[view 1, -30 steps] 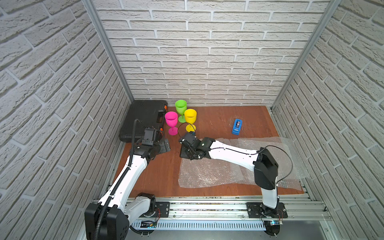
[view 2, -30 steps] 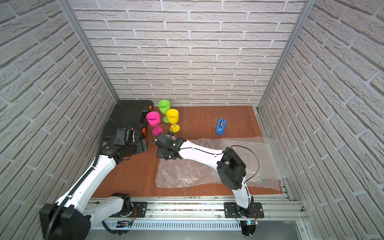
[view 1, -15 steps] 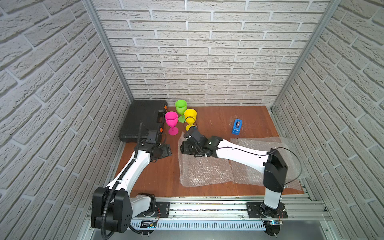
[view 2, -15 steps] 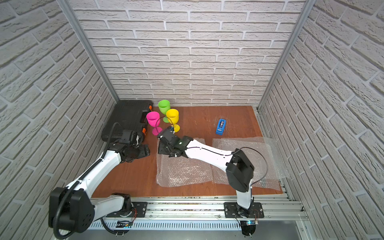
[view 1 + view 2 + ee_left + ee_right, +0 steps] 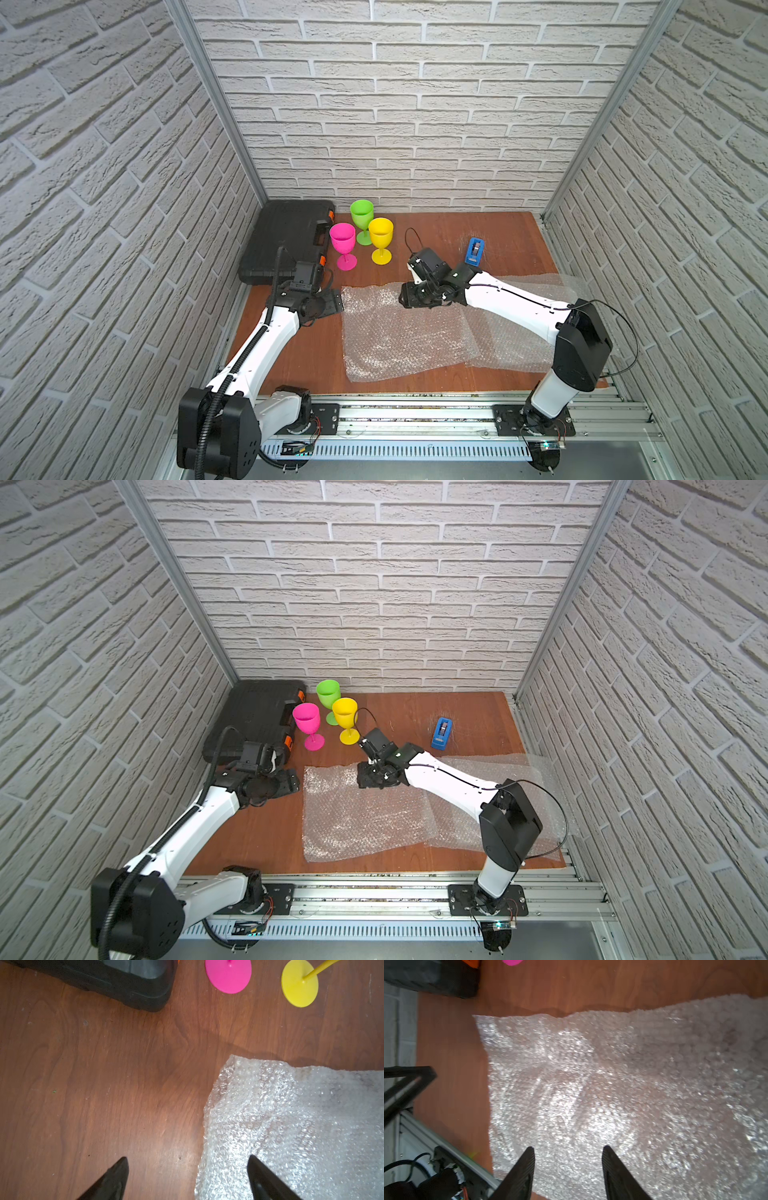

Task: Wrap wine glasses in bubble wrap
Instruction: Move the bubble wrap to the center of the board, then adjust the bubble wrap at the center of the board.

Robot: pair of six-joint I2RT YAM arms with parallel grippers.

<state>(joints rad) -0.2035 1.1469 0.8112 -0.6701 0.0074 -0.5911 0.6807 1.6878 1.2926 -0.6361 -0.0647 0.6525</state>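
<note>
Bubble wrap (image 5: 399, 332) lies flat right under the right gripper (image 5: 568, 1148), jaws partly apart and empty above the sheet's far edge. The left gripper (image 5: 187, 1157) gapes wide, empty, astride its left edge. Beyond stand the pink goblet (image 5: 343, 239), yellow goblet (image 5: 380, 232) and green goblet (image 5: 361, 212), upright on bare table (image 5: 299, 353), clear of the wrap. I'd fetch a goblet next: grip the stem low, lay it near a corner, and keep the overlapping second sheet (image 5: 511, 332) out of the roll

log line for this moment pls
left gripper: open, over bubble wrap edge | right gripper: open, above bubble wrap, empty | pink goblet, yellow goblet, green goblet: upright, unwrapped
</note>
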